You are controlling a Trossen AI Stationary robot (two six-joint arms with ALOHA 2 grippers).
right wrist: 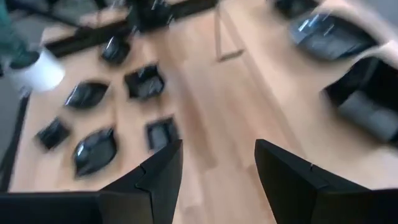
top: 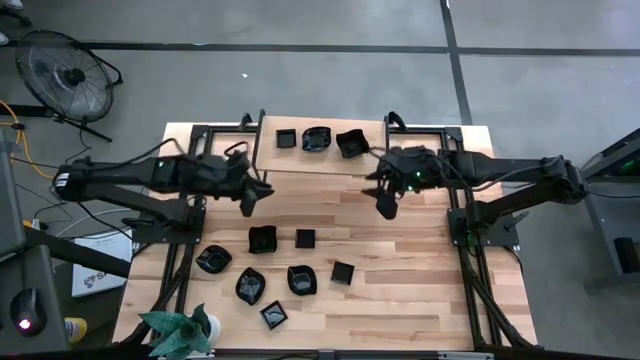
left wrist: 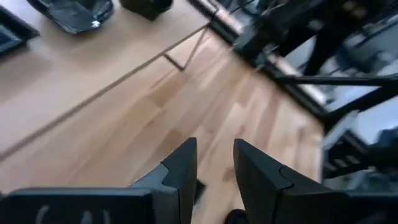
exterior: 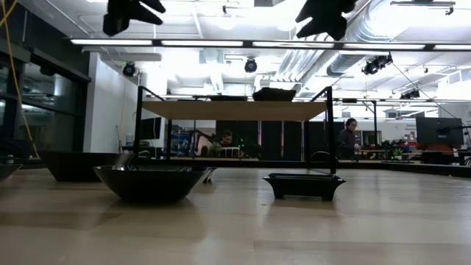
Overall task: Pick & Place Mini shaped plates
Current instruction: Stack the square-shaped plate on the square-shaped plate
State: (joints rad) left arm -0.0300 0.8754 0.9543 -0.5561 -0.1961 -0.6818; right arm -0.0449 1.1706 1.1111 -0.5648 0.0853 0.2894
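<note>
Black dishes (top: 262,239) lie spread over the near half of the wooden table (top: 420,280), three more on the raised shelf (top: 420,135).
Left gripper (top: 249,204) hangs above bare wood, jaws slightly apart, holding nothing; right gripper (top: 386,206) likewise, jaws half open, empty.

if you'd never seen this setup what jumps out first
A scatter of seven glossy black mini plates on the near half of the wooden table, with three more lined up on the raised shelf at the far edge. Both arms hover mid-table with nothing held: the left pincer slightly parted, the right pincer half open. A green plant sits at the near left corner.
</note>
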